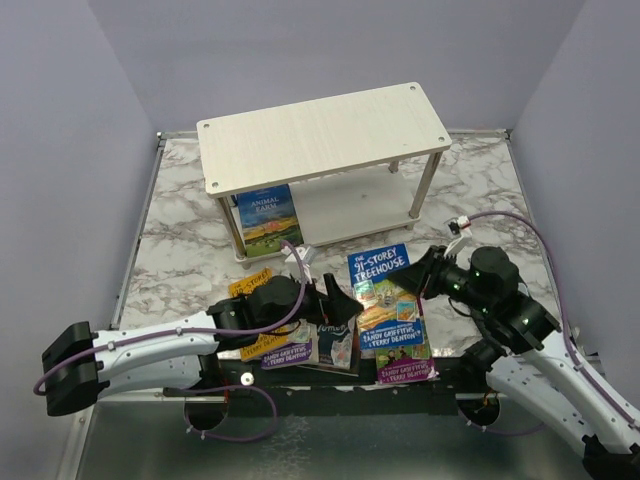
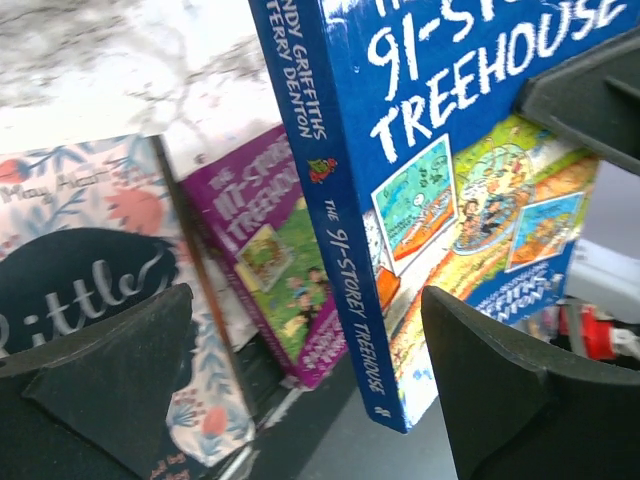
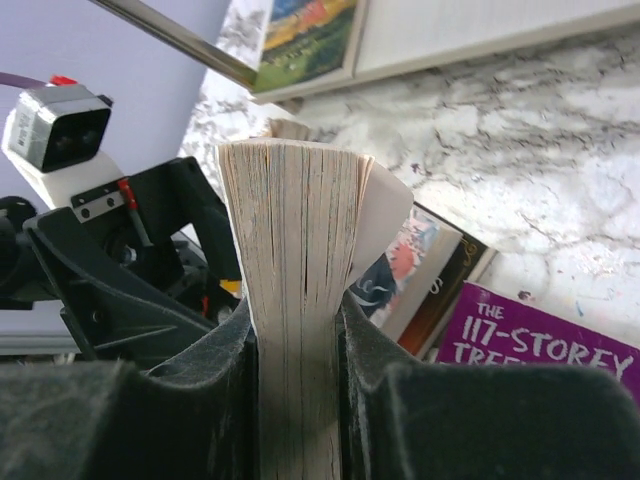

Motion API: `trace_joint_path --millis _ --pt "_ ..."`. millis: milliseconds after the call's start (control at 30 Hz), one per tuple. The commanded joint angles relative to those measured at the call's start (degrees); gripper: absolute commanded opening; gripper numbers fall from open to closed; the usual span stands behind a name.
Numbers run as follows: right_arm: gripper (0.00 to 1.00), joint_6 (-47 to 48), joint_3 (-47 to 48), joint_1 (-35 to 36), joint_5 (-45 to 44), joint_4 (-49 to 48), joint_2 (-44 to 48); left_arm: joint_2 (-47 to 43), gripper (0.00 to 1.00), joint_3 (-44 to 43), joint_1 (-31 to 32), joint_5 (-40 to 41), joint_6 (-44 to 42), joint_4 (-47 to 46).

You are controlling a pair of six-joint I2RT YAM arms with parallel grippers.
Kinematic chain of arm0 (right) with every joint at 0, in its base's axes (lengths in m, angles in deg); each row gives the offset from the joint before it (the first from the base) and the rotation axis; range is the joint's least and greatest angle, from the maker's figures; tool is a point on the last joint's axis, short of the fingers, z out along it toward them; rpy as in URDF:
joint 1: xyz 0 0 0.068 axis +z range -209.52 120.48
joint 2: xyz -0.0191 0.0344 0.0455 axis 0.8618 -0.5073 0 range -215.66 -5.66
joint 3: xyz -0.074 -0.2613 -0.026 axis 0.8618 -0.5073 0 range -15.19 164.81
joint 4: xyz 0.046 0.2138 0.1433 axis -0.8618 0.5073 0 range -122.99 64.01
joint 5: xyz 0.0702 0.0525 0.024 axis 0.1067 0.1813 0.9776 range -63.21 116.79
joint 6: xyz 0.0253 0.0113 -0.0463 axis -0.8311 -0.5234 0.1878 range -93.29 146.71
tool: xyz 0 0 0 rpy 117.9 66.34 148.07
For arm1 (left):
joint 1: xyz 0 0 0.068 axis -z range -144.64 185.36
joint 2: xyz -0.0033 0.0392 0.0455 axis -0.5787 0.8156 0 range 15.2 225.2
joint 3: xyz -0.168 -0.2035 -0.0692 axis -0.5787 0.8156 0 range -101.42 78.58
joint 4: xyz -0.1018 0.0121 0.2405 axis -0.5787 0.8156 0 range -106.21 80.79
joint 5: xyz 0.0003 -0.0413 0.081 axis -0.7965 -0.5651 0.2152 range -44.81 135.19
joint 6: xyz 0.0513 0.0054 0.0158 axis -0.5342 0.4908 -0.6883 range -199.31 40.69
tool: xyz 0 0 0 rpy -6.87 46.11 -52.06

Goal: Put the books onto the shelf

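- Marble table (image 1: 175, 260): Animal Farm book (image 1: 268, 218) stands on the shelf's (image 1: 320, 130) lower tier — done.
- Right pincer (image 1: 428, 275) clamps the blue Treehouse book (image 1: 385, 300) before the shelf; left pincer (image 1: 338, 305) gapes empty.
- Other books (image 1: 288, 352) lie before it — pending.

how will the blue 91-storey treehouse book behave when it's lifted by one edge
Probably stiff: the blue book shows a thick page block in the right hand. Its loose cover flares outward, so pages may fan. Gripped at one edge, it could sag or swing.
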Motion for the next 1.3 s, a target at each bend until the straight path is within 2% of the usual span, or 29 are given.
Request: trace_joint_path --millis 0,167,400,633,867,1100,1167,1267 --pt "0.01 -2.04 5.61 0.26 1.04 -0.63 1.06 -4.90 0.97 1.69 -0.05 -5.68 1.58 -7.69" --pt "0.01 -2.85 8.42 0.21 1.22 -2.37 -0.03 -7.84 0.98 2.74 -0.07 -9.08 3.76 -13.38" --pt "0.01 -6.20 9.13 0.22 5.33 -9.83 -2.76 -8.41 0.97 4.22 -0.11 -12.46 6.52 -18.65" --pt "0.01 -8.08 11.40 0.24 5.95 -14.57 -5.63 -8.24 0.85 4.96 -0.04 -14.71 8.46 -23.01" --pt "0.01 -9.45 12.51 0.24 7.41 -17.40 -8.02 -8.86 0.55 5.82 -0.07 -15.05 9.29 -25.59" --pt "0.01 -9.47 11.94 0.25 6.76 -16.81 -7.79 -10.16 0.18 6.15 -0.05 -14.34 9.79 -28.11" --pt "0.01 -9.37 11.69 0.27 6.44 -15.90 -7.61 -10.26 0.01 5.90 -0.06 -14.47 9.71 -28.63" --pt "0.01 -8.85 11.36 0.27 5.96 -14.80 -7.11 -10.47 0.00 5.29 -0.08 -14.51 8.90 -28.80"
